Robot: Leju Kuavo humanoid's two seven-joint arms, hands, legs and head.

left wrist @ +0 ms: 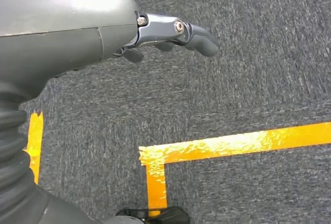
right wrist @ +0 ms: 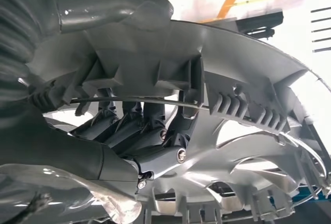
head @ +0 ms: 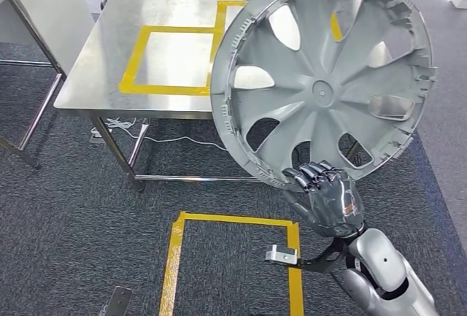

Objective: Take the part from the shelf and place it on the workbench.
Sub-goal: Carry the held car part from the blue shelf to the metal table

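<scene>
Grey carpet, steel workbench (head: 110,75) with yellow tape squares. Right hand (head: 325,195) grips silver wheel cover (head: 322,75) by its lower rim, held tilted above the bench's near edge. Left hand (left wrist: 78,22) over carpet, fingers seemingly loosely extended, holding nothing

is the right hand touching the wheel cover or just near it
Touching. In the right wrist view the fingers wrap the wheel cover rim; the head view shows the right hand gripping its lower edge.

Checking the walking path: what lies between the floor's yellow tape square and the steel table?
Head view: bare grey carpet between tape square and table; a white cable under it.
</scene>
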